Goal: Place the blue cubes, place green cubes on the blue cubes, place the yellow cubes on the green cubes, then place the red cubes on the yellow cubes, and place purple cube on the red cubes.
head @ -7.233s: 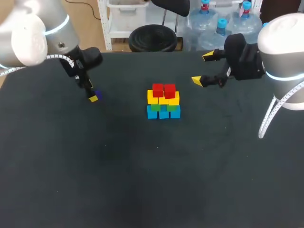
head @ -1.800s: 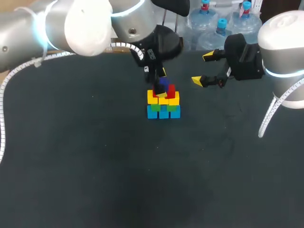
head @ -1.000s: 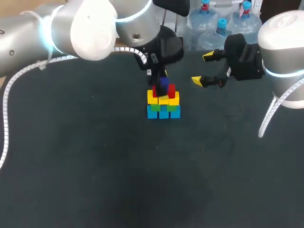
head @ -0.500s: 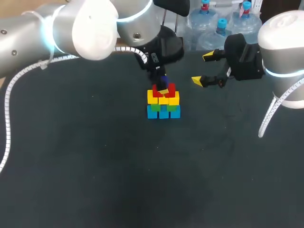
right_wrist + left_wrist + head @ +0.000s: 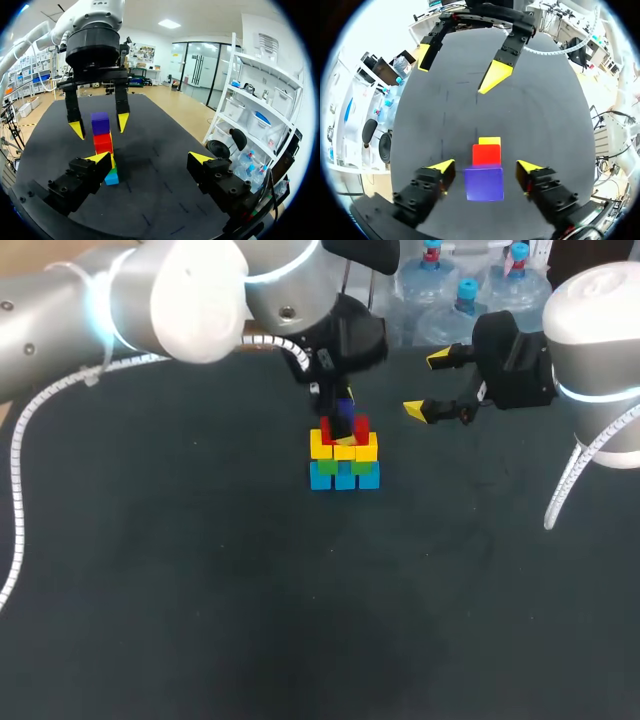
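Note:
At the table's middle stands the stack: blue cubes (image 5: 345, 478) at the bottom, green cubes (image 5: 328, 467), yellow cubes (image 5: 366, 449), then red cubes (image 5: 361, 429). A purple cube (image 5: 347, 412) sits on the red ones. My left gripper (image 5: 343, 418) hangs over the stack, open. In the left wrist view the purple cube (image 5: 484, 183) lies between its fingers with a gap on each side, the red cube (image 5: 486, 154) just beyond. My right gripper (image 5: 427, 385) is open and empty, to the right of the stack. In the right wrist view the left gripper (image 5: 100, 125) straddles the purple cube (image 5: 100, 123).
The dark table (image 5: 200, 590) stretches bare in front of and to both sides of the stack. My left arm crosses in from the left above the table's far part.
The left gripper's fingers have spread away from the purple cube, which stays on the red cubes. The right arm has not moved.

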Controlling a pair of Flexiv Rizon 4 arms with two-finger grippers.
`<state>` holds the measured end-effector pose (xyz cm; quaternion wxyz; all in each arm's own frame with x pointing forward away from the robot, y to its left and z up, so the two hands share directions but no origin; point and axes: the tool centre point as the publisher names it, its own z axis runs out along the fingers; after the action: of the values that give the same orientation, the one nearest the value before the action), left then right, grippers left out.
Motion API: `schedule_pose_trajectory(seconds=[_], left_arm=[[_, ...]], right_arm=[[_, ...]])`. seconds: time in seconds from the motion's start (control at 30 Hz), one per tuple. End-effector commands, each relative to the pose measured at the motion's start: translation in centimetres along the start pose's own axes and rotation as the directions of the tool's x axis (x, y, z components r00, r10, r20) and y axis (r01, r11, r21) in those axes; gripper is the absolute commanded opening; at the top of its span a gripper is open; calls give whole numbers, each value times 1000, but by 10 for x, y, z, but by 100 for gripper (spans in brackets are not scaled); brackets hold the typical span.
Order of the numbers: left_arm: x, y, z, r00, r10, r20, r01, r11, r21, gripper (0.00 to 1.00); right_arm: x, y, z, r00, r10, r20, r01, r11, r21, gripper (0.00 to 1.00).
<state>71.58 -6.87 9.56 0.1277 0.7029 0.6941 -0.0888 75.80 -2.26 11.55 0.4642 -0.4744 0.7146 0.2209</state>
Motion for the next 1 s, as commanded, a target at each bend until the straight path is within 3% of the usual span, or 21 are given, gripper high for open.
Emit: schedule_pose_trajectory(seconds=[0.03,0.17,0.27,0.43,0.6,0.8,1.0], left_arm=[[-3,-2,-10,999,-7,33,7,1000,8,100],[-10,-10,-32,993,-49,111,48,999,20,100],[-12,-13,-49,981,-54,187,59,998,-22,100],[-18,-18,-78,926,-101,363,129,990,-56,100],[-9,-15,-94,892,-124,436,190,976,-110,100],[1,-9,-109,881,-124,456,218,963,-159,100],[10,0,-136,847,-112,520,270,933,-239,100]], right_arm=[[0,0,-1,1000,0,0,0,1000,-1,100],[0,0,-1,1000,0,0,0,1000,-1,100],[0,0,-1,1000,0,0,0,1000,-1,100],[0,0,-1,1000,0,0,0,1000,-1,100],[0,0,-1,1000,0,0,0,1000,-1,100],[0,0,-1,1000,0,0,0,1000,-1,100],[0,0,-1,1000,0,0,0,1000,-1,100]])
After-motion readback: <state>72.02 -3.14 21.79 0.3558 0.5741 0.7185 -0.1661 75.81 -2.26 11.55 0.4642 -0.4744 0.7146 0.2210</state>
